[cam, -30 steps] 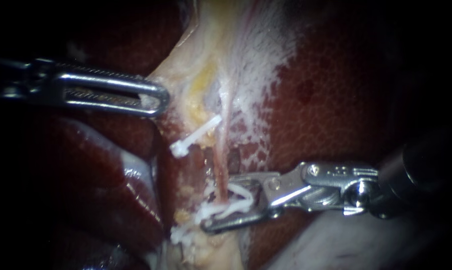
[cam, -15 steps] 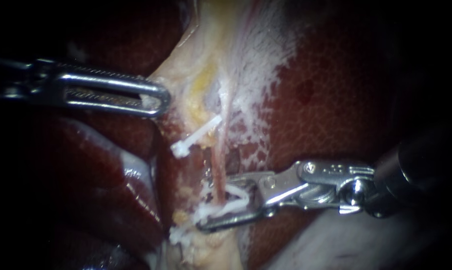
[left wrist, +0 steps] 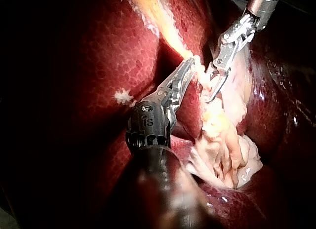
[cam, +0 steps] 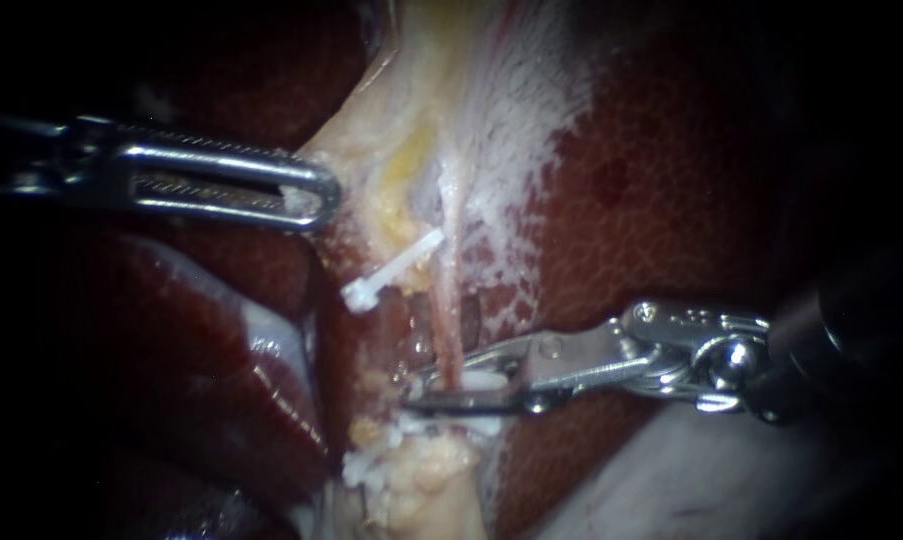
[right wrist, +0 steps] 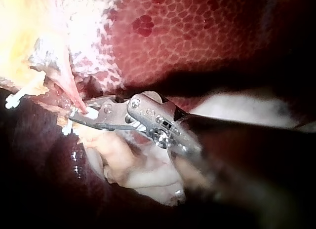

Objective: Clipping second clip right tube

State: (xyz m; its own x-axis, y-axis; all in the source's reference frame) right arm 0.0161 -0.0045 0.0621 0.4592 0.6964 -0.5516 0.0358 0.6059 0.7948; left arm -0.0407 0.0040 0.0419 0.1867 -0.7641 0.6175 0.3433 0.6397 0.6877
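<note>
A thin pink tube (cam: pixel 443 330) runs down the pale tissue band between the liver lobes. My right instrument (cam: pixel 421 392) comes in from the right, its jaws still apart around the tube with a white clip (cam: pixel 481 381) between them. The right wrist view shows the same: right instrument (right wrist: pixel 79 115), clip (right wrist: pixel 91 110), tube (right wrist: pixel 71 88). Another white clip (cam: pixel 386 270) sits higher, beside the tube. My left instrument (cam: pixel 311 195) holds the pale tissue edge (cam: pixel 356 170) with its slotted jaws shut, also seen in the left wrist view (left wrist: pixel 188 66).
Dark red liver (cam: pixel 651 190) lies on both sides of the band. White clip material (cam: pixel 371 462) sits on the lumpy pale tissue (cam: pixel 421 480) just below my right instrument's jaws. In the left wrist view, folded pale tissue (left wrist: pixel 222 140) lies beside my left instrument.
My right instrument has shifted and tilted slightly, its jaws and the white clip between them still open around the tube. The left instrument has stayed put.
</note>
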